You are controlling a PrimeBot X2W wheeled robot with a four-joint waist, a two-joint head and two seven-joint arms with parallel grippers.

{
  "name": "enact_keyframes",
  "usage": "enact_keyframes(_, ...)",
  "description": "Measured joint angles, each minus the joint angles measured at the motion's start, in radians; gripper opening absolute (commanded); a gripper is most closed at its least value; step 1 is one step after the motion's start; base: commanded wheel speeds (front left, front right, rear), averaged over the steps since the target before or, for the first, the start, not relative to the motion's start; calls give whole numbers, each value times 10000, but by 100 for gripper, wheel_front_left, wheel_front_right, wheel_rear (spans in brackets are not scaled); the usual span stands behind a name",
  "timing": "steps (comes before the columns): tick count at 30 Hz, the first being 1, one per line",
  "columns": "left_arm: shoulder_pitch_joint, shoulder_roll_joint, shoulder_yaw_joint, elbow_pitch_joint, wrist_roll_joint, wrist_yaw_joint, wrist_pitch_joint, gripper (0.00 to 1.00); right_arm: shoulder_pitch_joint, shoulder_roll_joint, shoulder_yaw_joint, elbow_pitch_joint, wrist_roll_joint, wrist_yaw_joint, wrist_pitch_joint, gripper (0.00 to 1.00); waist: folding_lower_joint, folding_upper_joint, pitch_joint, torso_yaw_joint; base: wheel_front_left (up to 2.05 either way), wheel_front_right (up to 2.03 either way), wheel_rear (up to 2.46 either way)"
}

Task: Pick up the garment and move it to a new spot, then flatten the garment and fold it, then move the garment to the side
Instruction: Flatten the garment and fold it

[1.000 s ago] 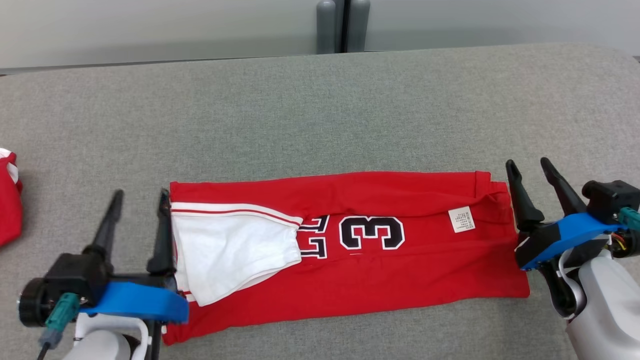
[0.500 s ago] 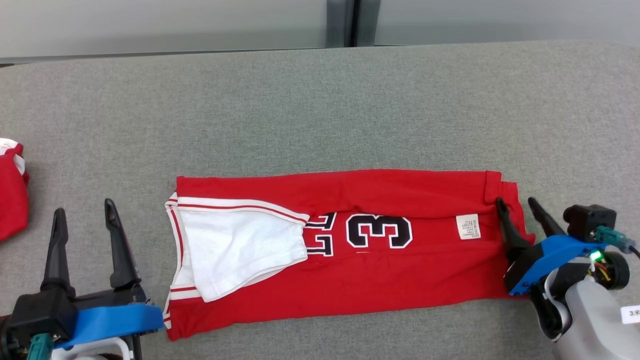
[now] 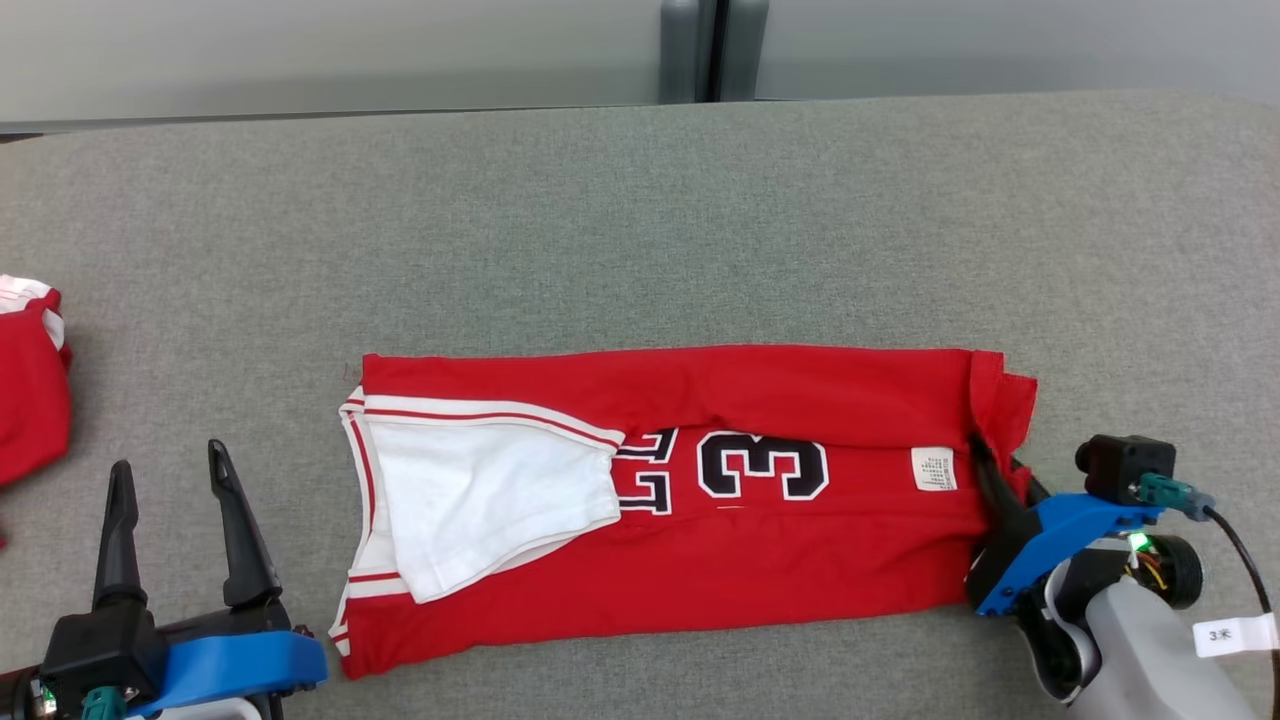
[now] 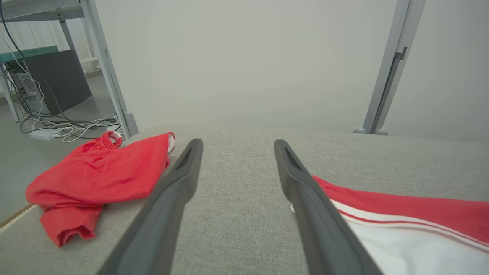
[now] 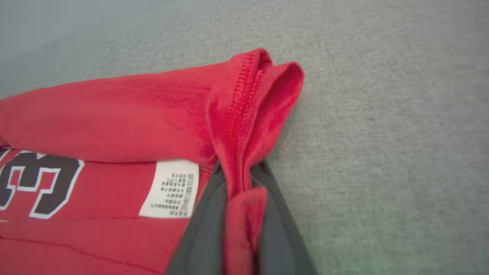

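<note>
The garment [image 3: 760,540] is a red jersey with white trim and a black number, folded into a long band lying across the grey table [image 3: 640,230]. At its right end my right gripper [image 3: 995,470] is shut on the garment's hem [image 5: 238,152], which bunches upward between the two dark fingers [image 5: 206,225]. A white care label [image 5: 172,189] lies just left of that pinch. My left gripper [image 3: 170,520] stands open over bare table, just left of the garment's white-trimmed end [image 4: 401,225], holding nothing.
Another red piece of clothing [image 4: 99,175] lies crumpled at the table's left edge [image 3: 30,400]. A wall with a grey post [image 3: 710,50] stands behind the table. In the left wrist view, a shelf frame [image 4: 103,61] and cables [image 4: 68,128] are on the floor beyond.
My right gripper has moved in onto the garment's right hem and shut on it, lifting the fabric into a ridge. The left gripper pulled back from the left end and stays open.
</note>
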Motion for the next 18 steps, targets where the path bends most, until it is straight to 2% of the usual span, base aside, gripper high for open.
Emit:
enact_keyframes(4,0,-148,199,188,305,-280,0,100,-1,-125,-13,15,224,12,-184,0,0,0,-98,-31,0,0,0)
enact_keyframes(9,0,-307,376,284,548,-462,0,100,-8,-713,-251,105,314,15,-270,0,0,0,-239,-85,0,0,0)
enact_keyframes(10,1,-343,443,318,633,-523,0,100,-8,-1085,-458,186,364,15,-276,0,1,0,-315,-116,0,0,0)
enact_keyframes(14,25,-382,660,359,802,-589,0,100,-7,-1745,-815,295,372,13,-167,0,0,0,-468,-214,0,0,0)
enact_keyframes(18,64,-426,788,376,888,-631,0,100,-9,-2057,-966,203,357,13,13,0,0,0,-574,-307,0,0,0)
